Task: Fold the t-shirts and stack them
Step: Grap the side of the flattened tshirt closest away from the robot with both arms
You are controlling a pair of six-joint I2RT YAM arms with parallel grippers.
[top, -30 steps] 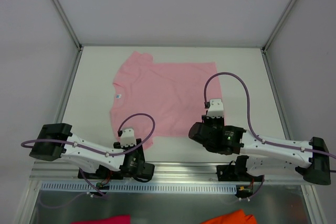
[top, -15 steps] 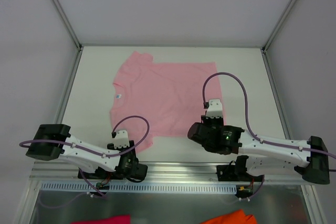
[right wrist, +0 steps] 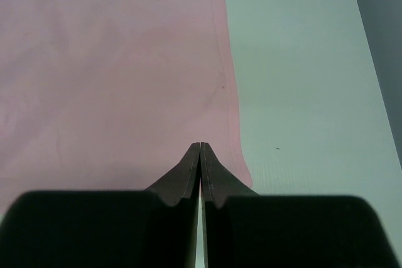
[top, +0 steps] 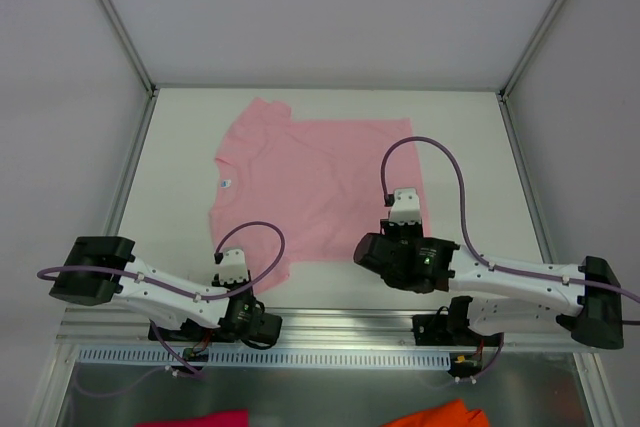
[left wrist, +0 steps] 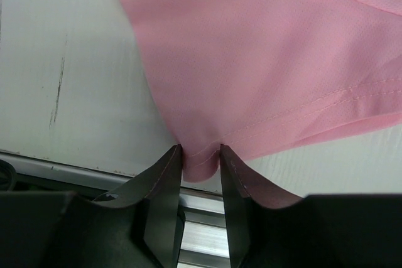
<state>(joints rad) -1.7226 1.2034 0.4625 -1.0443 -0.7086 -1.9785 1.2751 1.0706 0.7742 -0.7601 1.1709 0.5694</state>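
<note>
Find the light pink t-shirt (top: 320, 182) spread flat on the white table (top: 470, 127), roughly centred, with the neck opening and small white neck label (top: 225, 184) toward the left side and the straight hem toward the right. Note one sleeve pointing to the far left corner of the cloth. See the left gripper (left wrist: 200, 155) low at the near left corner of the t-shirt, close to the table's near edge, with the pink cloth corner lying between the two part-open dark fingers (left wrist: 164, 180), cloth touching both inner faces and a stitched seam running just beyond the tips. Record that as jaws part open around the corner, not yet pinching the cloth. See the right gripper (right wrist: 200, 149) at the near right corner, tips over the pink cloth just beside its right edge, jaws pressed fully together with only a hairline between them. See no cloth caught between those tips. Note a magenta cloth scrap (top: 195, 417) and an orange cloth scrap (top: 440, 413) below the arm bases, well apart from the t-shirt.
</note>
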